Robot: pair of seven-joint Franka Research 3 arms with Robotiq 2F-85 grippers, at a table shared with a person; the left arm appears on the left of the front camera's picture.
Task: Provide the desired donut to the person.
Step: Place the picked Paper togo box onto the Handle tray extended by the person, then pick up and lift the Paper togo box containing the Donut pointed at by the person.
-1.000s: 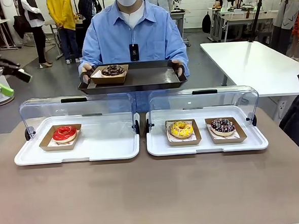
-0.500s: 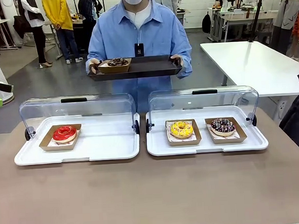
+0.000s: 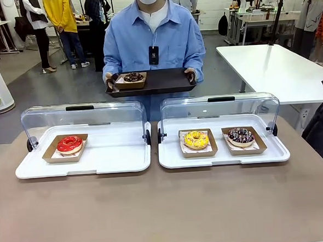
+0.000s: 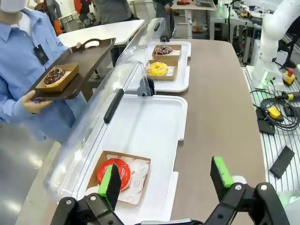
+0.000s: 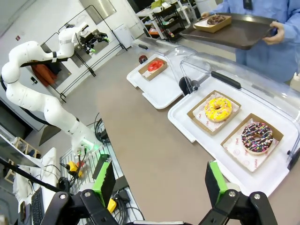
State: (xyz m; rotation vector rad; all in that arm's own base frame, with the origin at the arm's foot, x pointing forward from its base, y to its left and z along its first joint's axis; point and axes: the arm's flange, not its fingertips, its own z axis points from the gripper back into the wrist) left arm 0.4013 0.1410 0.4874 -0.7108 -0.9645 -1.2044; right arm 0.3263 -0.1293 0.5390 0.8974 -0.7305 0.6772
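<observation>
Front view: a person [image 3: 152, 39] in a light blue shirt is standing at the far side of the tabletop [image 3: 167, 208], holding a dark tray [image 3: 167, 81] with both hands; a chocolate donut [image 3: 132, 77] in a brown box is sitting on the left part of that tray; two white cases with clear lids raised are lying side by side on the tabletop; the left case [image 3: 117, 151] is carrying a red donut [image 3: 69, 143] in a box near its left end; the right case [image 3: 169, 156] is carrying a yellow donut [image 3: 196, 139] and, just beside it on the right, a dark sprinkled donut [image 3: 240, 135], each in its own box.

Left wrist view: the left tool [image 4: 166, 180] is hanging with its green-padded fingers spread wide and gripping nothing; the red donut is showing just behind one finger, down in its case; the person with the tray is standing at the picture's left.

Right wrist view: the right tool [image 5: 159, 180] is gaping wide and empty above bare tabletop, well apart from the yellow and sprinkled donuts; the person's hand is gripping the tray at the top right.
</observation>
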